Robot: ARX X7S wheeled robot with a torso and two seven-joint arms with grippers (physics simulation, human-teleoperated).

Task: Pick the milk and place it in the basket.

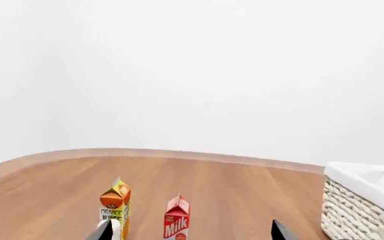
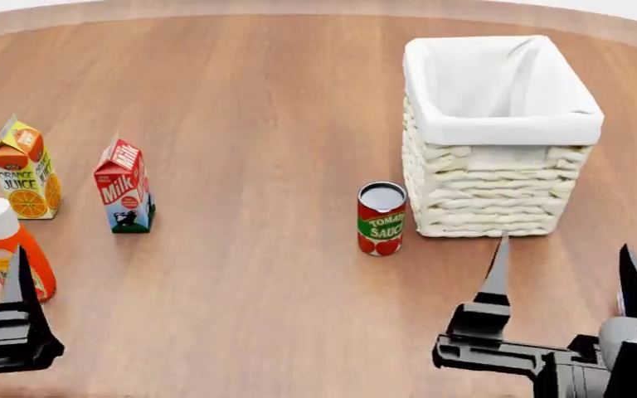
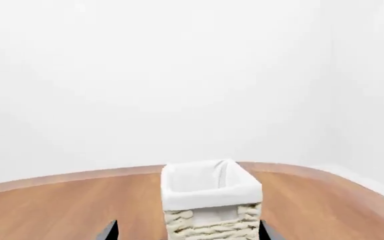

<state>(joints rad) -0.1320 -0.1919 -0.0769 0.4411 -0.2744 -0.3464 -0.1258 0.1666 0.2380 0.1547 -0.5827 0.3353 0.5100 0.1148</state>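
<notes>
Milk carton (image 2: 123, 186) untouched on worktop (image 2: 263, 99); left tool (image 1: 190, 233) released, to be lowered around its red top, clear of orange juice carton (image 2: 24, 169) just left.

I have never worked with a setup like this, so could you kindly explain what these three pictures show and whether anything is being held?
These are simulator renders of a two-armed wheeled robot. The head view looks down over a wooden table; the other two come from cameras near each gripper. On the table stand the milk, an orange juice carton, an orange bottle, a tomato sauce can and the basket. The left gripper faces the two cartons, the right gripper faces the basket. The right is open and empty; only one left finger shows in the head view, holding nothing.
</notes>
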